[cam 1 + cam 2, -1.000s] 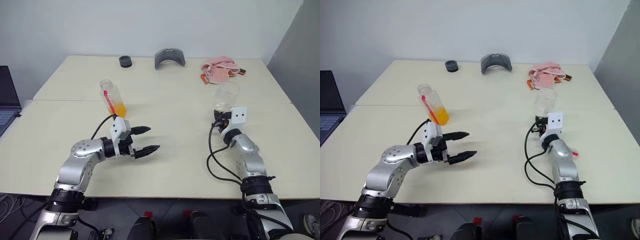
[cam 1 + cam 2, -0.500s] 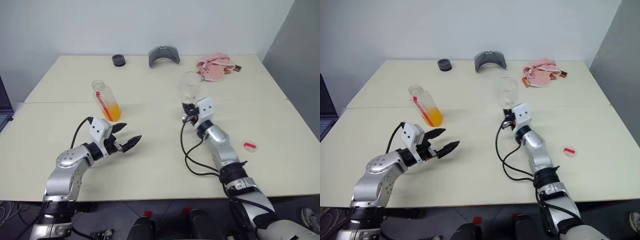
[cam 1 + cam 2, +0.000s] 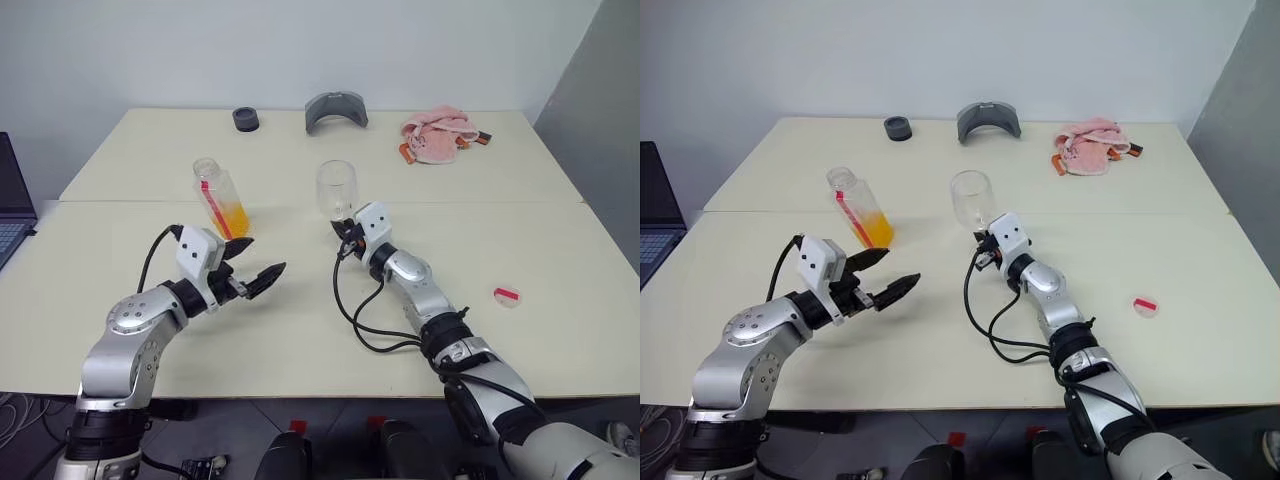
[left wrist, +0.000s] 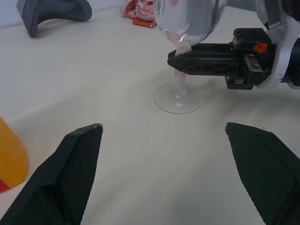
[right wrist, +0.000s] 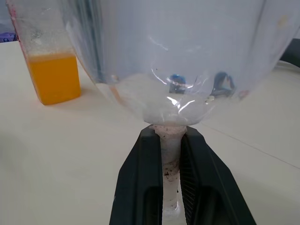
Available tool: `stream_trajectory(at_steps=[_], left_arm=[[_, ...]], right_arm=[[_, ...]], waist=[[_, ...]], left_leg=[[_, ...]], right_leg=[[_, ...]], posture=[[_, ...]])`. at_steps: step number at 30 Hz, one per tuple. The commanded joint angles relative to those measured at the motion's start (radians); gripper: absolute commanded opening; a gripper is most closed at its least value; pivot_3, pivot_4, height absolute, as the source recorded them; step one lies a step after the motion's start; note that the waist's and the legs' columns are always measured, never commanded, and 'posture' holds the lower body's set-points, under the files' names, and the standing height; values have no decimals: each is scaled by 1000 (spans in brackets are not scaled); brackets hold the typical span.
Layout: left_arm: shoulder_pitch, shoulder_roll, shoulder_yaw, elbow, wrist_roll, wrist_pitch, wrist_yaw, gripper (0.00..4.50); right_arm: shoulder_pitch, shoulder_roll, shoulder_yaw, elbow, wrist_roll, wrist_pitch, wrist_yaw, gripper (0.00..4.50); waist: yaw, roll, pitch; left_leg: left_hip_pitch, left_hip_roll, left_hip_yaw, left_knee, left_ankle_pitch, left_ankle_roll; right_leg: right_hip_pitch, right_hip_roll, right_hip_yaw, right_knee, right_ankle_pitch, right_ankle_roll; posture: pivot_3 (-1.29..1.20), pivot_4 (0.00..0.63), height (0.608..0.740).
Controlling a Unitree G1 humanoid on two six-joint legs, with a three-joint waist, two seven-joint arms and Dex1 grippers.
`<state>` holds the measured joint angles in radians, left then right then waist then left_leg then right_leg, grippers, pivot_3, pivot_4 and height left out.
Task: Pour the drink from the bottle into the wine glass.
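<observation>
Two grippers over the cream table — right gripper clamped on the stem of the wine glass, fingers tight either side of the stem just under the bowl. Glass upright, empty, foot resting on the table near the middle, just on the near side of the seam between the two tabletops. Left gripper hovers low over the near-left area, fingers spread wide, nothing between them, pointing toward the glass. Bottle stands to the left of the glass, well apart from it, leaning a little, cap off, mouth open; the drink fills only its lower part, red-and-white label strip down the side. Left gripper sits near the bottle but not touching. Open tabletop between bottle and glass — also a wide bare stretch to the right of the right arm, except a small red cap lying toward the near right edge. Along the far edge: black round object, grey curved piece, pink cloth, all well clear of both arms. Laptop at the far left edge of view, off the table.
</observation>
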<state>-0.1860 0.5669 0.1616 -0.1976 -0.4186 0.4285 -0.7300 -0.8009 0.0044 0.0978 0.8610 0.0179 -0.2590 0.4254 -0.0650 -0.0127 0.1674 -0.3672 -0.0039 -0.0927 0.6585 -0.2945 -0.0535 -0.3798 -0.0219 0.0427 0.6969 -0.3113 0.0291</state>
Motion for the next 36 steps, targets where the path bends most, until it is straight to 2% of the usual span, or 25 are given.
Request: stream_trajectory(at_steps=[1,2,10,12,18,21,24,28,31,36], left_arm=[[-20,11,-1,-37,-9,4,1,4500],[-22,11,-2,-35,-8,4,0,4500],[-23,6,-5,-14,-2,-22,-13,4500],[-19,3,-5,-2,1,-34,-16,4500],[-10,-8,0,22,2,-58,-17,4500],[20,-31,3,42,24,-84,16,4500],[49,-67,20,95,86,-145,106,4500],[64,-127,81,183,147,-243,257,4500],[57,-141,114,219,127,-264,274,4500],[-5,-105,140,300,121,-294,254,4500]], right_arm=[[-20,-2,-14,0,1,-16,-5,925],[-19,-2,-14,-3,1,-16,-6,1142],[-2,0,-9,-28,1,-14,-10,3953],[4,0,-9,-36,3,-10,-6,4440],[31,-11,-9,-69,8,8,11,4440],[97,-46,-10,-153,17,48,43,4440],[191,-94,9,-295,36,129,118,4440],[356,-178,46,-616,103,298,245,4440],[436,-239,63,-810,124,385,280,4440],[499,-312,84,-1037,160,513,313,4440]], waist=[[0,0,0],[0,0,0],[2,0,0],[2,0,0],[4,0,0],[6,0,0],[8,0,0],[13,1,0],[12,1,1],[18,1,1]], left_leg=[[0,0,0,0,0,0],[0,0,0,0,0,0],[0,0,0,0,0,0],[0,0,0,0,0,0],[0,0,0,0,0,0],[0,0,0,0,0,0],[0,0,0,-1,0,0],[-3,0,-3,-1,0,0],[-5,1,-5,-1,0,0],[-7,1,-7,0,0,0]], right_leg=[[0,0,0,0,0,0],[0,0,0,0,0,0],[0,0,0,0,0,0],[0,0,0,0,0,0],[0,0,0,0,0,0],[0,0,0,-1,0,0],[0,-1,0,-2,0,0],[0,-3,0,-4,0,0],[-1,-3,0,-5,0,0],[-2,-2,-3,-6,0,0]], posture=[[0,150,740],[0,150,740],[0,150,740],[0,150,740],[0,150,740],[0,150,740],[0,150,740],[0,150,740],[0,150,740],[0,150,740]])
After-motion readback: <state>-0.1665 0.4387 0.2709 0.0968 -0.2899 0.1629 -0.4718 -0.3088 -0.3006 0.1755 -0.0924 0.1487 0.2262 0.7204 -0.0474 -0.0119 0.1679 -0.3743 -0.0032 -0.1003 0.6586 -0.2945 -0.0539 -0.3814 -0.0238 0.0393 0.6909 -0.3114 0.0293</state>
